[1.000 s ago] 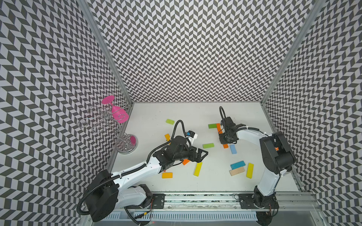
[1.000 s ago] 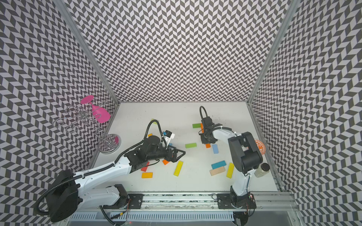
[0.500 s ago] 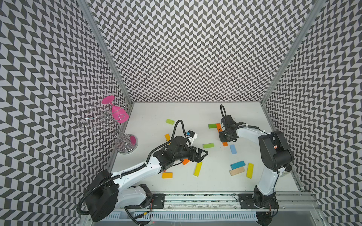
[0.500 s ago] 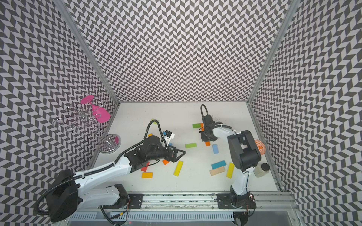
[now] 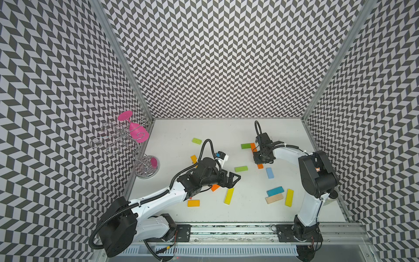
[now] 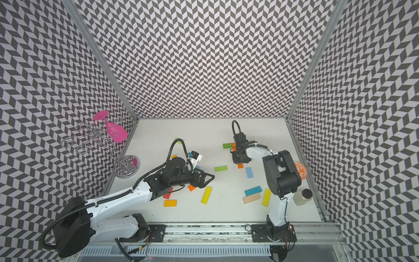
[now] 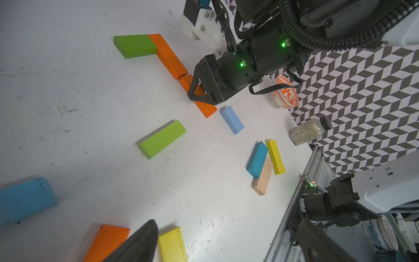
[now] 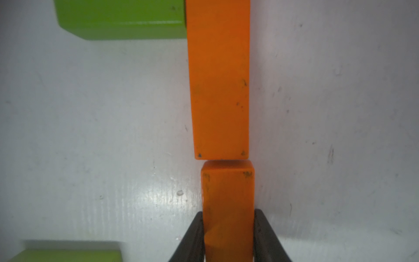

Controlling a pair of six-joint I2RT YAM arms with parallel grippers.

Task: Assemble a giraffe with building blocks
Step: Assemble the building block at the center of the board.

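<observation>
Giraffe [image 7: 163, 50] is three blocks lying flat toward the worktop's [image 5: 204, 129] back right corner. A green block [image 5: 246, 145] butts sideways against the far end of an orange block [image 8: 218, 79]. A second orange block [image 8: 227, 186] meets its near end (slightly offset). The right hand [image 8: 229, 212] is closed narrowly on this second orange block, with fingers against both sides. The left hand [image 5: 237, 181] hovers near the worktop's middle, gaping wide and holding nothing.
</observation>
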